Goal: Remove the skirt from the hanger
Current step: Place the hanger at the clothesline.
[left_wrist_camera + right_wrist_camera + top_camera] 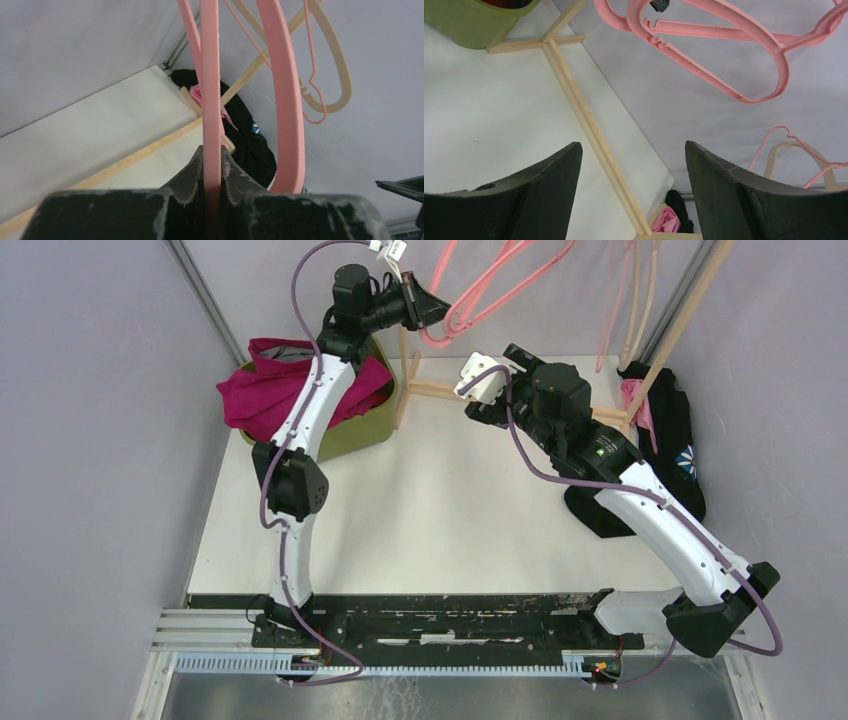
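**Risks.** My left end effector (438, 308) was clamped on a thin bar of the pink hanger (210, 75). The bar was narrow and smooth. A pull off its line could have twisted it out of the pads or dragged the hanger's hook off the rail above. In my judgement, a swing would also have knocked the neighbouring hangers (325, 95). To the right, my other end effector (631, 150) hung close under the same hanger. Raising it carelessly could have struck the frame.

**Task item.** No view showed any cloth on the held hanger. A magenta cloth (262, 392) lay heaped in the green bin (368, 432) at far left. A black garment (680, 440) lay on the surface (420, 510) at far right. I could not tell which was the skirt.

**Pose.** My left arm stood raised and reached toward the back wall, with its wrist level. My right arm stretched forward over the surface, its wrist tipped slightly downward. Its jaws were spread wide and held nothing.
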`<state>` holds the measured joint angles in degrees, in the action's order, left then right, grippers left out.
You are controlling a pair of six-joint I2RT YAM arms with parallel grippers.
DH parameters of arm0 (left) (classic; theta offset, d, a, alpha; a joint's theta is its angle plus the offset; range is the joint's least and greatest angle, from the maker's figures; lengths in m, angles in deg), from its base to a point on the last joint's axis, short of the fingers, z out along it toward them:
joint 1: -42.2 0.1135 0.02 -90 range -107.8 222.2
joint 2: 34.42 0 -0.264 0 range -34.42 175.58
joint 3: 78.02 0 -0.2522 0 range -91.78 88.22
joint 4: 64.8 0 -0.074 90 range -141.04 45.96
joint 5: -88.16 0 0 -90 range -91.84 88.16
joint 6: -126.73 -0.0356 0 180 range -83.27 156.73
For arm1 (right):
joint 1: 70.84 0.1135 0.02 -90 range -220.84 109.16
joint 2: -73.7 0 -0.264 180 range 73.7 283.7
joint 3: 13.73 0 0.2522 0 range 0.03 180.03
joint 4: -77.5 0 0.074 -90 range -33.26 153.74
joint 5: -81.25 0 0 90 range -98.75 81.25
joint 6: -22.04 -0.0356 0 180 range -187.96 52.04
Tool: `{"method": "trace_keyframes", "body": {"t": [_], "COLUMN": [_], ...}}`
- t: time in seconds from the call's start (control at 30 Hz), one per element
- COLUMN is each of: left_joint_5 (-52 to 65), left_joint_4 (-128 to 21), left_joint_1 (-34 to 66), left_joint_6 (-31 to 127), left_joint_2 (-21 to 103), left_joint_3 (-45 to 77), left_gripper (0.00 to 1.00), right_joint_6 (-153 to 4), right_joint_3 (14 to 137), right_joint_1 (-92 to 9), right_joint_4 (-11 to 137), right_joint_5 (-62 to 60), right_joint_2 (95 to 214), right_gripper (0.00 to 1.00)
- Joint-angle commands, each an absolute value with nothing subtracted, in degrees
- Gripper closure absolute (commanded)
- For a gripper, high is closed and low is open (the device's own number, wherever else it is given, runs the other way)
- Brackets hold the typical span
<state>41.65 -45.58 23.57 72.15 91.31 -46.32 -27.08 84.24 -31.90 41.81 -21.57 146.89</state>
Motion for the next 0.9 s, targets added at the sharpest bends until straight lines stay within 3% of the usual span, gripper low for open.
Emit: {"method": "trace_keyframes", "body": {"t": [0.0, 0.23, 0.6, 0.73, 0.87], "left_joint_5": [33.0, 20.4, 36.8, 37.6, 36.8], "left_joint_4": [-44.7, -34.5, -58.3, -58.6, -49.4], "left_joint_1": [22.9, 19.5, 20.5, 20.8, 20.8], "left_joint_6": [64.3, 48.8, 71.8, 72.2, 65.9], "left_joint_2": [91.2, 89.8, 92.5, 92.1, 91.5], "left_joint_3": [-54.2, -57.5, -56.0, -55.2, -54.7], "left_gripper": [0.97, 0.97, 0.97, 0.97, 0.97], "right_joint_6": [-26.6, -26.4, -26.3, -26.3, -26.6], "right_joint_3": [86.0, 85.9, 84.5, 84.1, 84.1], "right_joint_1": [-32.1, -32.0, -32.1, -32.2, -32.1], "right_joint_4": [43.4, 43.2, 43.1, 43.4, 43.8], "right_joint_5": [-22.9, -22.9, -24.2, -24.2, -23.6], "right_joint_2": [145.3, 145.3, 143.9, 143.7, 143.9], "right_gripper": [0.19, 0.19, 0.19, 0.19, 0.19]}}
